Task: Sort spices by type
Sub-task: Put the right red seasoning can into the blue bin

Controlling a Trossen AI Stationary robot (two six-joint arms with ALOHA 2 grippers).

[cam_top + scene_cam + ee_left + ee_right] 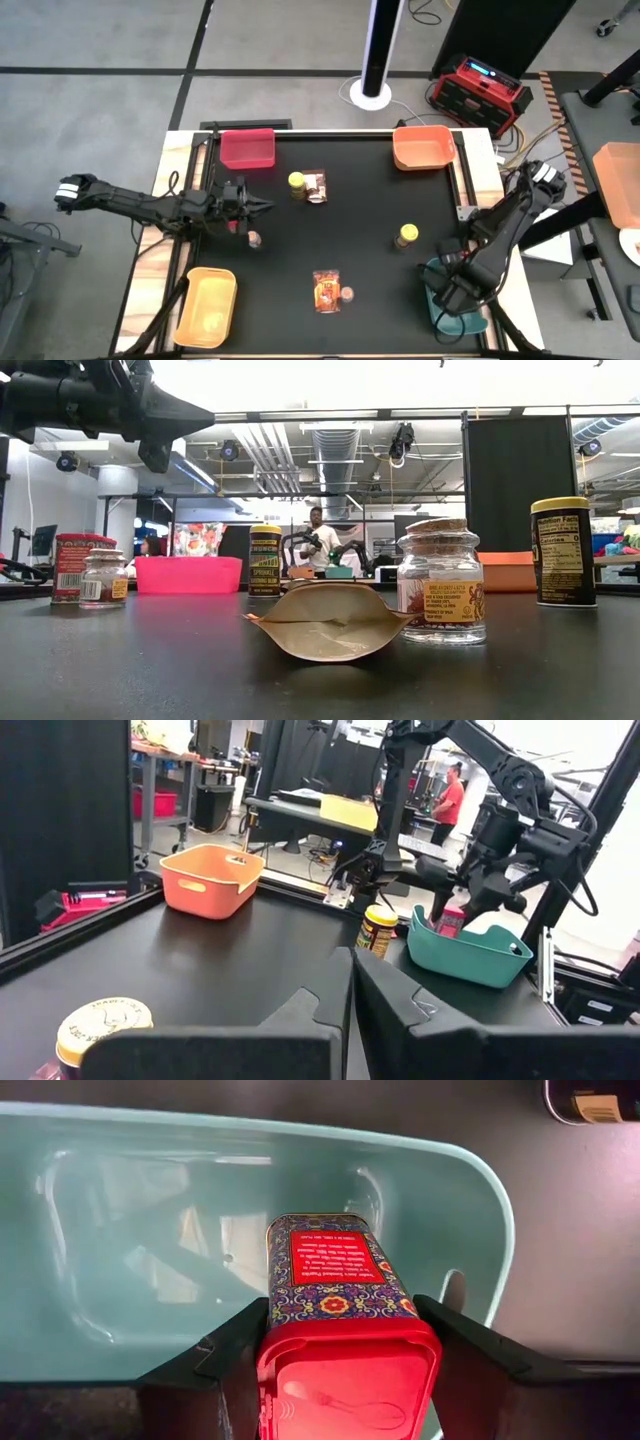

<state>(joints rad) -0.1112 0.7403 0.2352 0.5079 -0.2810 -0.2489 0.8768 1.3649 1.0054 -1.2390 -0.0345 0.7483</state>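
From above, the right gripper hangs over the teal bin at the counter's near right corner, so I'd say the job now is just lowering straight and letting go low enough that the tin lands inside. The left gripper waits by the red bin. Down at counter level you mostly see a brown packet and a cork-topped jar just beside it. The left wrist camera shows its own fingers pressed together, holding nothing. The right wrist camera is the good one: fingers clamped on both sides of the red spice tin, right above the bin's hollow.
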